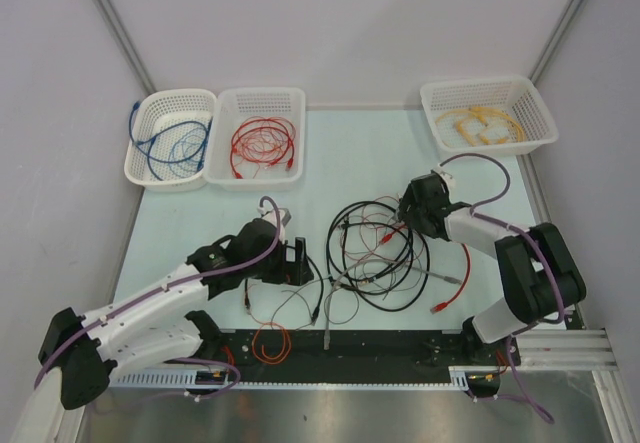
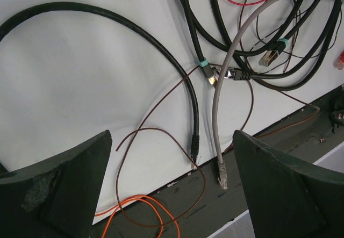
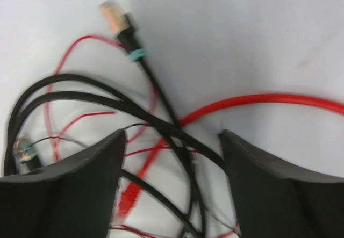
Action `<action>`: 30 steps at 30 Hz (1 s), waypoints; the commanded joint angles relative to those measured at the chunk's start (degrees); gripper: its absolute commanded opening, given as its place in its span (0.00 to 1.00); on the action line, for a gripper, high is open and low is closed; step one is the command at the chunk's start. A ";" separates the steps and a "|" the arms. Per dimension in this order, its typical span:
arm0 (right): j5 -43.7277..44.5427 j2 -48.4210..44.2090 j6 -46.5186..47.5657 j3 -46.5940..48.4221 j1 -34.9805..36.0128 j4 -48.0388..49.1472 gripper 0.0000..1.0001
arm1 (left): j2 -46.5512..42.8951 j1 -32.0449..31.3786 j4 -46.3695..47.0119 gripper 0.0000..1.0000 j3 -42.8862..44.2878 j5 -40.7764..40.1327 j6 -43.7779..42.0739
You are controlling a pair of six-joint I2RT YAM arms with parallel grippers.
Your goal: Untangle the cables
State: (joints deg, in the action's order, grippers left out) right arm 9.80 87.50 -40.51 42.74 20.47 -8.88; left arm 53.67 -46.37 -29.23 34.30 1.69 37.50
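Cables (image 1: 375,253) in one tangle, three baskets (image 1: 258,91); left hand (image 1: 300,262), right hand (image 1: 406,217), both spread, nothing gripped

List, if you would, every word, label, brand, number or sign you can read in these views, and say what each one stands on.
None: no word, number or sign can be read in any view.
The white baskets and the cables show no lettering.
The teal band by a black cable's plug looks plain, though that view is blurred.
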 commanded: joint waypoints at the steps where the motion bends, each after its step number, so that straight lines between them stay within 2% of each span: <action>1: -4.95 6.44 0.61 -1.70 4.22 0.62 0.61 | 0.38 -0.12 0.75 1.00 1.64 -0.47 -0.67; 2: -5.40 7.67 1.22 -1.70 4.92 1.06 0.41 | 0.38 -0.21 0.76 0.99 1.38 -0.38 -0.58; 3: -5.58 8.03 1.49 -1.70 5.63 1.58 0.32 | 0.30 -0.21 0.76 1.00 1.21 -0.38 -0.32; 4: -5.76 8.21 2.10 -1.70 7.55 1.85 0.15 | 0.03 -0.13 0.76 0.99 0.94 -0.38 -0.23; 6: -5.50 8.38 2.54 -1.61 9.67 2.38 0.01 | -0.23 -0.12 0.93 0.99 0.68 -0.38 0.21; 16: -3.30 0.92 10.19 2.69 23.73 2.73 0.00 | -3.13 -0.12 1.11 1.00 0.41 -3.19 1.70; 18: -2.51 -2.84 10.71 3.40 24.18 1.60 0.16 | -3.22 -0.12 1.72 0.99 0.50 -3.45 2.05; 19: -1.38 -4.43 10.72 4.10 24.27 0.81 0.45 | -3.22 -0.21 1.81 1.00 0.67 -3.54 1.97; 21: 2.91 -8.30 10.72 4.46 24.09 -1.74 0.67 | -2.96 -0.21 1.99 1.00 0.85 -3.89 2.06; 22: 4.51 -11.80 10.72 4.72 23.92 -2.79 0.84 | -3.04 -0.21 2.07 1.00 1.03 -4.15 2.06; 23: 5.74 -13.22 10.72 4.89 23.39 -4.89 0.89 | -2.96 -0.21 2.25 1.00 0.94 -4.15 2.14; 25: 6.89 -15.77 11.50 4.89 20.67 -6.66 0.91 | -2.70 -0.13 3.13 1.00 0.77 -4.16 2.14; 30: 8.13 -13.77 9.23 4.63 12.86 -14.05 0.83 | -0.76 -0.21 5.68 1.00 0.06 -3.19 2.49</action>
State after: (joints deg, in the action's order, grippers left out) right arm 14.59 71.50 -29.95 46.92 38.41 -14.59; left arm 51.70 -46.37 -27.18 34.30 -1.37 39.05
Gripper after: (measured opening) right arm 0.862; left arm 0.996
